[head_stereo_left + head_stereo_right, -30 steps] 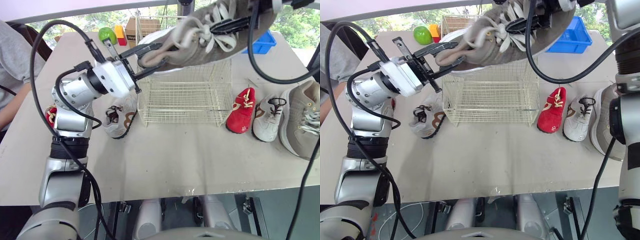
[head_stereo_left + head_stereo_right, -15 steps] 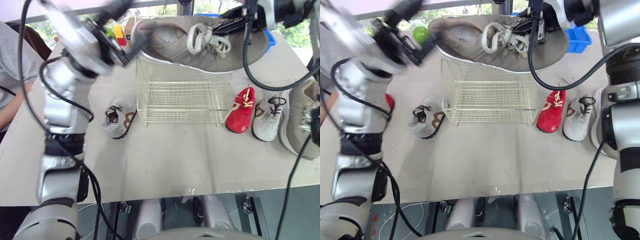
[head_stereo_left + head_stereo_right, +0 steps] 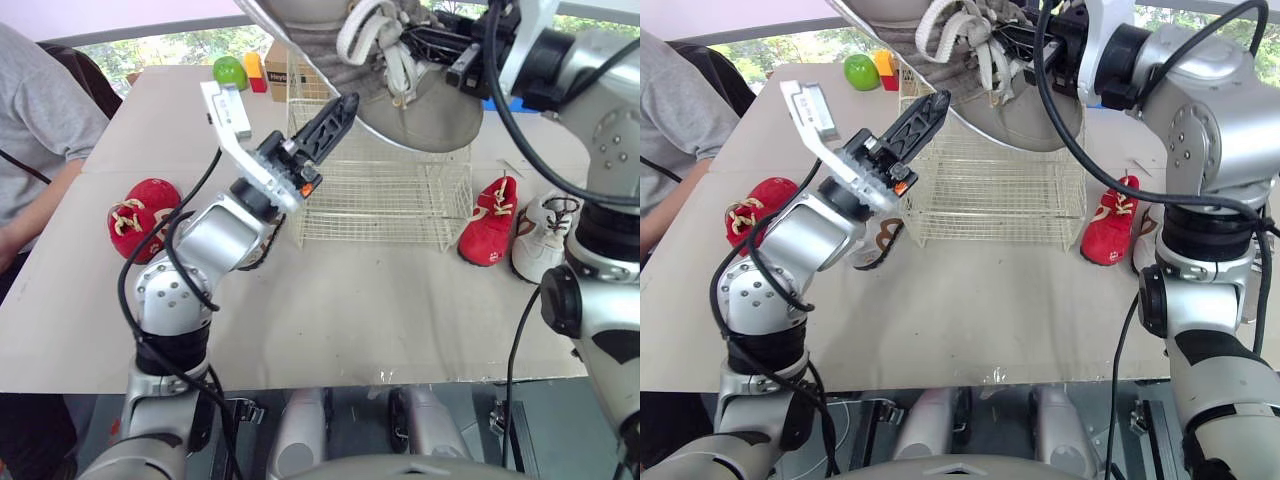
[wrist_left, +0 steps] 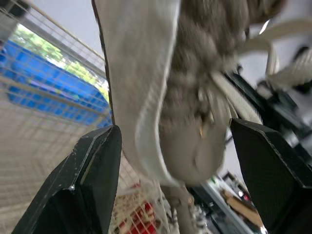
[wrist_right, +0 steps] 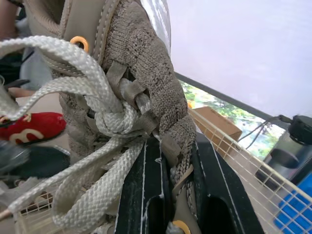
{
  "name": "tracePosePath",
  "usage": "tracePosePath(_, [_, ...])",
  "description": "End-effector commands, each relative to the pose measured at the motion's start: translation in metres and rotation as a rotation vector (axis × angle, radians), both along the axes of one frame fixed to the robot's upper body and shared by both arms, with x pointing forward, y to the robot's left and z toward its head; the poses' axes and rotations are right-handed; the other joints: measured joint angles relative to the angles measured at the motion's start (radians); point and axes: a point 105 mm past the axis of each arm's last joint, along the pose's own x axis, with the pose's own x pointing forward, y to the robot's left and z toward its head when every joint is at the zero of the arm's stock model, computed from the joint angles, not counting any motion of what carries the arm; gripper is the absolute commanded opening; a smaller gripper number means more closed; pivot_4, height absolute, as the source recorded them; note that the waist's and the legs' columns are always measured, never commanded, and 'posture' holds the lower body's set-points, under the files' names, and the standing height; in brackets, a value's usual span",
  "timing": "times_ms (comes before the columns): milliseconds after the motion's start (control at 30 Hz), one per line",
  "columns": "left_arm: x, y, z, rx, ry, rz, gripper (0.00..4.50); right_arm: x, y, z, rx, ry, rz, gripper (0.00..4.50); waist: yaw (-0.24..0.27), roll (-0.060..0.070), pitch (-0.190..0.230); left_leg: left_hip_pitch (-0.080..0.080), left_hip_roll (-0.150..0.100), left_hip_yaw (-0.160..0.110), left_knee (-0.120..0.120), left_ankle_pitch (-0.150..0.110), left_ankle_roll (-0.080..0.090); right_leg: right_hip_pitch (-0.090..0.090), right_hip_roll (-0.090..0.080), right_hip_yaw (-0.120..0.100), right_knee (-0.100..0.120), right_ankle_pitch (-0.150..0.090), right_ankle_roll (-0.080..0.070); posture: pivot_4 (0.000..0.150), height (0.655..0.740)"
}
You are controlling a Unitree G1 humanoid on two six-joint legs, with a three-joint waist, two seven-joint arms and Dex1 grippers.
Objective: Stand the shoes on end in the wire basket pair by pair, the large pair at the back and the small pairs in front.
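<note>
Your left claw [image 3: 332, 112] is open, its two black fingers spread wide and holding nothing (in the left wrist view the pale sole of the large shoe [image 3: 418, 108] shows beyond the gap between them). Below that claw and out to its left, a red shoe [image 3: 143, 215] lies on the worktop [image 3: 380, 320]. A small grey-and-brown shoe [image 3: 878, 243] sits under that claw's arm, partly hidden, just beside the left end of the wire basket [image 3: 385, 200].

The basket stands on the worktop below both claws. Low beneath your right claw [image 3: 432, 45], a single red shoe [image 3: 487, 222] stands close against the basket's right end. A small white shoe [image 3: 545, 235] sits just beside it, on the side away from the basket.

Your right claw is clamped on the large shoe at its tongue and laces, with a finger on either side of the grey knit upper. The shoe hangs tilted from that claw over the basket, its rounded lower end down by the rim; I cannot tell whether it touches the wire. The left claw's tips sit close by the sole.

Beyond the left claw, at the worktop's far edge, are a green round item [image 3: 230, 72], yellow and red blocks [image 3: 256, 72] and a cardboard box [image 3: 278, 78]. A person in a grey sleeve [image 3: 40, 120] sits at the worktop's left side.
</note>
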Motion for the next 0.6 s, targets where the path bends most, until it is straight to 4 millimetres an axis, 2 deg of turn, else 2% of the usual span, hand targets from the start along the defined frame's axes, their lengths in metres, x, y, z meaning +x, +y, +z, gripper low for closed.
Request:
tracePosePath(33, [0.015, -0.002, 0.008, 0.045, -0.024, 0.048, 3.58, -0.019, 0.000, 0.010, 0.065, -0.048, 0.032, 0.00, -0.002, 0.000, 0.000, 0.000, 0.000, 0.000, 0.000, 0.000, 0.000, 0.000, 0.000, 0.000, 0.000, 0.000, 0.000, 0.150, 0.7400])
tracePosePath(100, [0.022, -0.002, 0.006, 0.071, -0.023, 0.067, 3.00, -0.021, 0.000, 0.006, 0.069, -0.031, 0.039, 0.00, -0.002, 0.000, 0.000, 0.001, 0.000, 0.000, 0.001, 0.000, 0.000, 0.001, 0.000, 0.000, 0.000, 0.000, 0.000, 0.150, 0.7400])
tracePosePath(233, [0.020, -0.012, 0.009, 0.114, -0.070, 0.006, 1.46, -0.027, 0.002, -0.001, 0.092, 0.018, 0.066, 0.00, -0.004, 0.000, 0.000, 0.000, 0.000, -0.001, 0.000, 0.001, -0.001, 0.000, 0.001, 0.000, 0.000, 0.000, 0.000, 0.150, 0.7400])
tracePosePath(300, [0.019, -0.013, 0.013, 0.115, -0.094, -0.016, 0.95, -0.028, -0.001, -0.004, 0.115, 0.047, 0.068, 0.00, -0.004, 0.000, 0.000, 0.000, 0.000, -0.001, 0.000, 0.001, -0.001, 0.000, 0.001, 0.000, 0.000, 0.000, 0.000, 0.150, 0.7400])
tracePosePath(433, [0.021, -0.004, 0.021, 0.141, -0.125, -0.010, 0.70, -0.025, -0.008, -0.006, 0.169, 0.084, 0.073, 0.00, -0.007, 0.000, 0.000, 0.000, 0.000, -0.002, 0.000, 0.000, 0.000, 0.000, 0.001, 0.000, 0.000, 0.000, 0.000, 0.150, 0.7400])
tracePosePath(600, [0.032, 0.022, 0.044, 0.172, -0.121, 0.033, 0.65, -0.028, -0.022, 0.006, 0.174, -0.095, -0.012, 1.99, -0.006, 0.000, 0.000, 0.000, 0.000, -0.002, 0.000, -0.002, 0.003, 0.000, 0.001, 0.000, 0.000, 0.000, 0.000, 0.150, 0.7400])
